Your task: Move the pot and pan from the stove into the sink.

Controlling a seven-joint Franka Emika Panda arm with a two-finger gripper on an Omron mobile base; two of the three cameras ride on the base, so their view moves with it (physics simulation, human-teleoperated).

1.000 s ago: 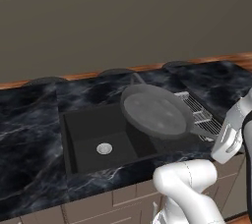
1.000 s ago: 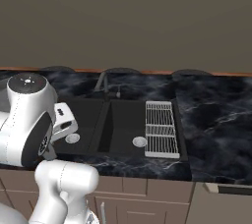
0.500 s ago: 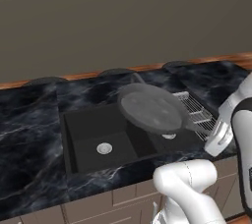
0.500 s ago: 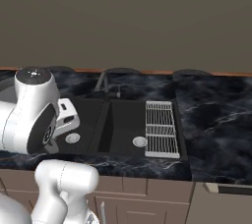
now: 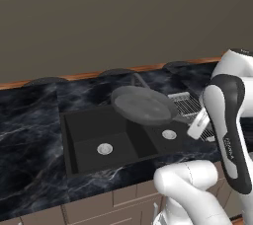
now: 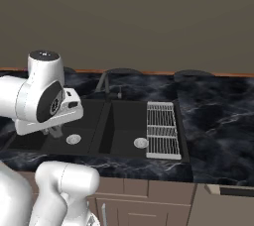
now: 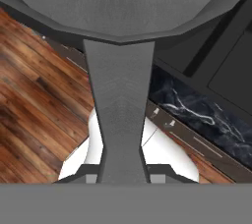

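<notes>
**Pan carried over the sink**

The sink [image 5: 89,142] lies below, a double basin in dark counter; the pan [image 5: 143,104] hangs tilted above its divider, clear of the floor; I judge it stiff, fairly heavy and front-loaded, so the long handle [image 7: 120,120] is the hold, gripped firmly against twist; my arm [image 5: 225,120] stands bent at the pan's right; my claw [image 7: 121,179] is pinched on the handle's end.

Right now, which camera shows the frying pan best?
The left base view: the whole round pan hangs tilted above the sink. The hand view shows its handle and part of its inside, very close.
</notes>
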